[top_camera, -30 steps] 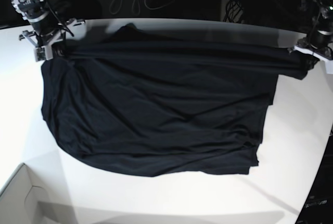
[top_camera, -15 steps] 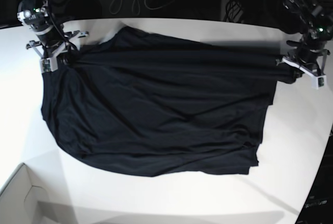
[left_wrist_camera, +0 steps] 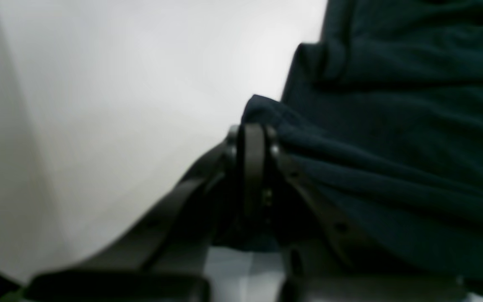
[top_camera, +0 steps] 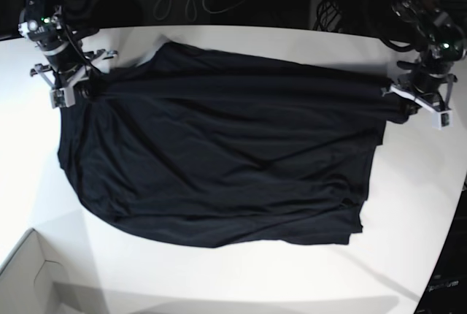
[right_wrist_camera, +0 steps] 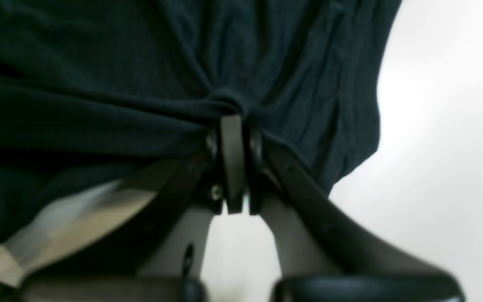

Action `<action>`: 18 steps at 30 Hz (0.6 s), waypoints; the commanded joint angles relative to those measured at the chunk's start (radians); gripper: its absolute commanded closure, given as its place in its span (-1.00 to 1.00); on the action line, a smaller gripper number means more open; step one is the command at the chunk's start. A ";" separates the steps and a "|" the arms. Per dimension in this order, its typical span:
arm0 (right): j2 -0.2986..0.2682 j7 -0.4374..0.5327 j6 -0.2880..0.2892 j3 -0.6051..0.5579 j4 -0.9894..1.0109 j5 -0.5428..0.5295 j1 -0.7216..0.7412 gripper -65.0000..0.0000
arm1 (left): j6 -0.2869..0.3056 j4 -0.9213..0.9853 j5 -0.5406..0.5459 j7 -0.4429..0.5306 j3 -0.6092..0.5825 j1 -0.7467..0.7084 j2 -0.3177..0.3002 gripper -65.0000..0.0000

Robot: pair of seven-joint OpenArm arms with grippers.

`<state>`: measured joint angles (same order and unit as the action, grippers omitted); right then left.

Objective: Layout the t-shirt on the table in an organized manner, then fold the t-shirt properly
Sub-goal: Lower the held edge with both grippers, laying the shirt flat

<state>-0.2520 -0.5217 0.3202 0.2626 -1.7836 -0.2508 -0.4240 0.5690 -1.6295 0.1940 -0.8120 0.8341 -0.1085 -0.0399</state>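
On the large smooth white bench [top_camera: 241,277], the plain black thin-fabric t-shirt [top_camera: 219,161] lies spread wide, its far edge stretched taut between the two arms and now held a little lower over the bench than a second ago. The right gripper [top_camera: 71,89] has its fingers [right_wrist_camera: 232,159] clamped on a bunched corner; the left gripper [top_camera: 408,102] has its fingers [left_wrist_camera: 253,167] pinched likewise on the opposite corner.

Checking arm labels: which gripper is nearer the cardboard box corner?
Right gripper, above the cardboard box corner on the same side; left gripper is across the t-shirt.
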 commanded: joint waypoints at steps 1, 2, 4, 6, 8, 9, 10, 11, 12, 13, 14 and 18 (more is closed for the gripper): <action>-0.013 0.024 0.000 0.007 -0.014 -0.005 0.001 1.00 | -0.002 -0.016 0.008 0.018 -0.009 0.002 -0.010 0.98; -0.013 0.024 0.000 0.007 -0.014 -0.005 0.001 1.00 | -0.002 -0.016 0.006 0.018 -0.020 0.000 -0.010 0.98; -0.013 0.024 0.000 0.007 -0.014 -0.005 0.001 1.00 | -0.002 -0.016 0.003 0.012 -0.029 -0.001 -0.010 0.95; -0.013 0.024 0.000 0.007 -0.014 -0.005 0.000 1.00 | -0.002 -0.016 0.002 0.010 -0.029 -0.004 -0.008 0.80; -0.013 0.022 0.000 0.005 -0.014 -0.005 -0.002 1.00 | -0.002 -0.018 0.002 0.010 -0.032 -0.023 -0.015 0.52; -0.013 0.022 0.000 0.007 -0.014 -0.005 -0.002 1.00 | -0.002 -0.019 0.002 0.013 -0.032 -0.033 -0.015 0.35; -0.013 0.022 0.000 0.007 -0.014 -0.005 -0.003 1.00 | -0.002 -0.021 0.002 0.018 -0.032 -0.043 -0.016 0.21; -0.013 0.022 0.000 0.007 -0.014 -0.005 -0.009 1.00 | -0.002 -0.019 0.002 0.019 -0.029 -0.049 -0.018 0.10; -0.013 0.022 0.000 0.007 -0.014 -0.005 -0.011 1.00 | -0.002 -0.019 0.002 0.019 -0.028 -0.052 -0.018 0.02; -0.013 0.022 0.000 0.007 -0.014 -0.005 -0.013 1.00 | -0.002 -0.018 0.002 0.019 -0.026 -0.052 -0.018 -0.03; -0.013 0.022 0.000 0.007 -0.014 -0.005 -0.013 1.00 | -0.002 -0.018 0.002 0.019 -0.026 -0.053 -0.019 -0.04; -0.011 0.022 0.000 0.004 -0.014 -0.005 -0.014 1.00 | -0.002 -0.018 0.002 0.021 -0.025 -0.073 -0.019 -0.05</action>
<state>-0.2520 -0.5228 0.3187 0.2623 -1.7836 -0.2508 -0.4381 0.5690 -1.6295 0.1864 -0.8047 0.8078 -0.1818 -0.0490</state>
